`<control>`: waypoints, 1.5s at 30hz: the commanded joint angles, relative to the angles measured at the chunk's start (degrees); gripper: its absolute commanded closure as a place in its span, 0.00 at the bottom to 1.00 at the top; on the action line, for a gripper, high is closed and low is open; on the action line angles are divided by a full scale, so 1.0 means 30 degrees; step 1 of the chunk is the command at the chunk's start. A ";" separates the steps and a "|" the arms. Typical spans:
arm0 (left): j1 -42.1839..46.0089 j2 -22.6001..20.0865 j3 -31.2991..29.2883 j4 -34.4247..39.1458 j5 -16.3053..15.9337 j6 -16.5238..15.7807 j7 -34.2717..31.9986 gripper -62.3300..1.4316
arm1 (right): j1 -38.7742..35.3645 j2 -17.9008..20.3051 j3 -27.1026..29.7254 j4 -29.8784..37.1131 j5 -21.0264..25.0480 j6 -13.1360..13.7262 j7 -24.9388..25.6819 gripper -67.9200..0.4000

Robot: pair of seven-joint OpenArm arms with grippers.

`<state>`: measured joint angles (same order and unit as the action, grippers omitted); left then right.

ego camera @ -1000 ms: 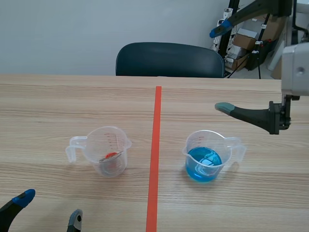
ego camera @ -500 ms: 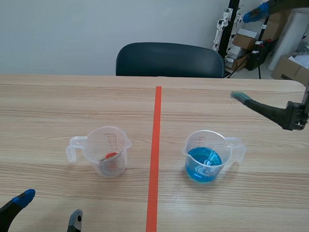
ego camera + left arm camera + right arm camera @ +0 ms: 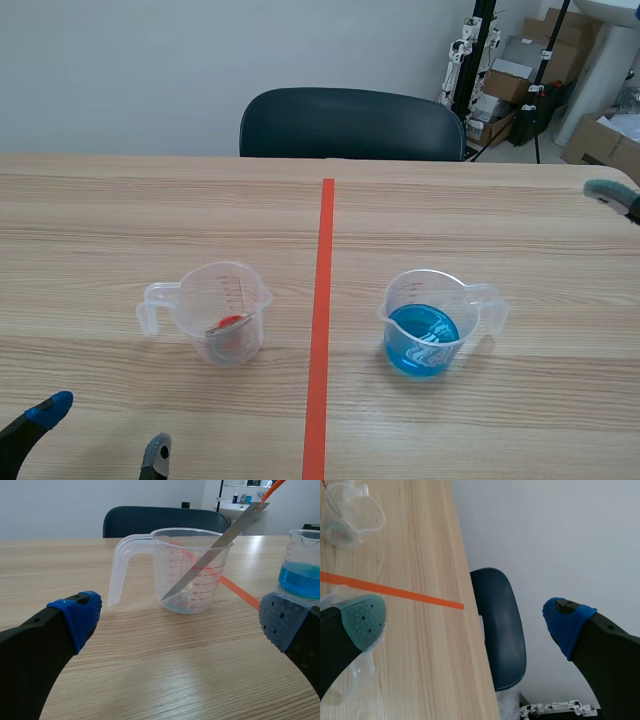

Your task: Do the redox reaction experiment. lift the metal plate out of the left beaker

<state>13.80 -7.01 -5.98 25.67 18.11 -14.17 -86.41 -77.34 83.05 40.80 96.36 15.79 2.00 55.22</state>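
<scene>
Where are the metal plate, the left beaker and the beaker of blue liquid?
metal plate [image 3: 240,525], left wrist view, strip above the beaker's rim.
left beaker [image 3: 205,290], scene view, clear upper wall.
beaker of blue liquid [image 3: 412,291], scene view, wall above the liquid.

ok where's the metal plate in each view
Scene view: the metal plate sits inside the clear beaker, left of the tape line.
Left wrist view: ahead of the left gripper, leaning in that beaker, its top past the rim.
Right wrist view: a thin strip inside the beaker, far ahead of the right gripper, beyond the tape line.
Shared landmark: the orange-red tape line.
</scene>
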 commanded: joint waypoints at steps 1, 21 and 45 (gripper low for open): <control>0.0175 -0.0219 -0.0102 0.0182 -0.0095 -0.0044 -0.0873 0.00 | -0.0336 0.0000 0.0182 0.0328 0.0102 0.0532 -0.0124 0.00; 0.2463 -0.0692 -0.0175 0.0750 -0.1406 -0.0051 0.1581 0.00 | 0.8378 -0.6375 -0.1953 0.0969 -0.1486 0.5807 -0.1654 0.00; 0.1610 -0.0852 -0.0168 0.2215 0.0131 -0.0051 -0.0408 0.00 | 1.7493 -0.8364 -1.2662 0.0969 -0.8072 0.5778 -0.2994 0.00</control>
<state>18.83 -9.52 -6.20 31.88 18.79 -14.20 -86.32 -26.30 57.17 2.72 98.96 -8.67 19.73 46.15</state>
